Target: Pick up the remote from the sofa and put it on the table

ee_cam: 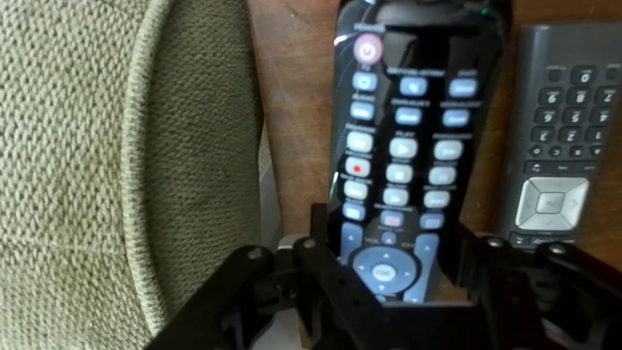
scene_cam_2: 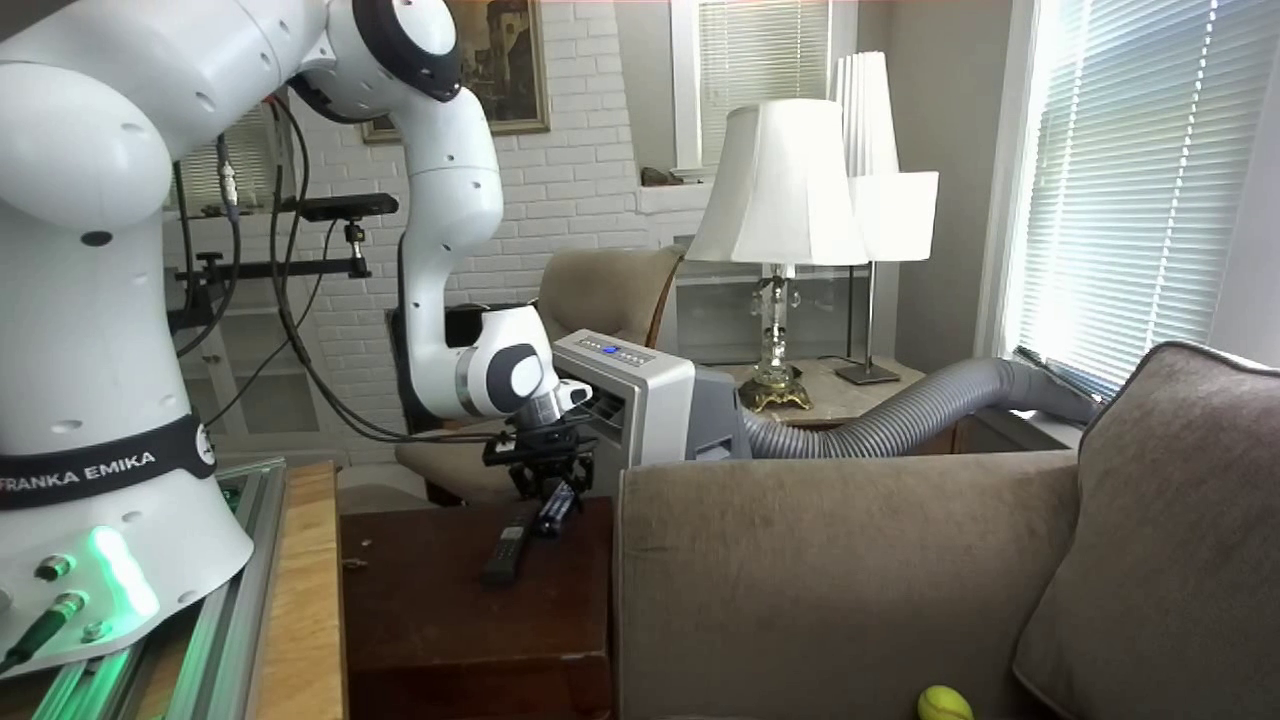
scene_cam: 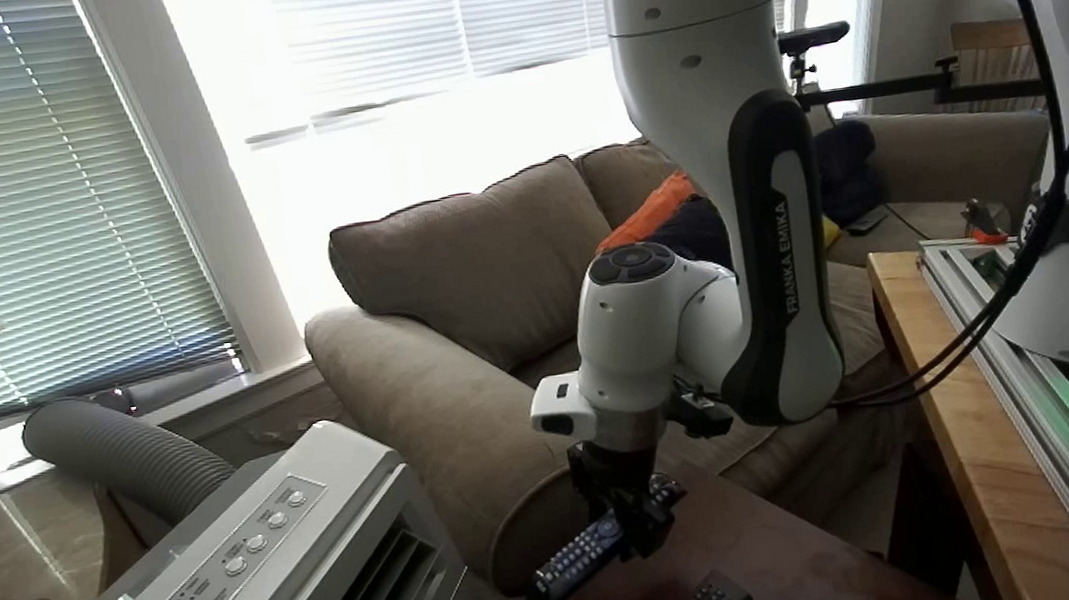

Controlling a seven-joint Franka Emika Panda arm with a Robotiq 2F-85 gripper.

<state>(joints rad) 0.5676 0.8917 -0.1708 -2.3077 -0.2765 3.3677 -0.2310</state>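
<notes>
Taupe sofa [scene_cam: 451, 269] took up the ctr of an ext. view, its rolled end just beside the table [scene_cam_2: 420, 600]. White robot arm [scene_cam: 702, 49] hung from top ctr-R in an ext. view. In an ext. view the table, dk brown, stood at bottom ctr-L, btwn the sofa & the wood bench [scene_cam_2: 308, 570] at lower L. A/C unit [scene_cam: 255, 583] w/ a blue 69 on its display filled the lower L of an ext. view. Orange pillow [scene_cam: 650, 211] was on the sofa, just R of ctr in an ext. view. Claw [ee_cam: 391, 243] was over the table, clamped on the remote [ee_cam: 403, 160] by its two long edges, bottom ctr of the wrist view. Remote, black w/ pale & blue btns, ran from top ctr of the wrist view down into the claw, btns facing the camera; couldn't tell if it touched the table. Gray remote [ee_cam: 554, 155] lay on the table just beside it, R side of the wrist view, nos. upside down. Yellow ball [scene_cam_2: 944, 703] was at bottom R of an ext. view.
</notes>
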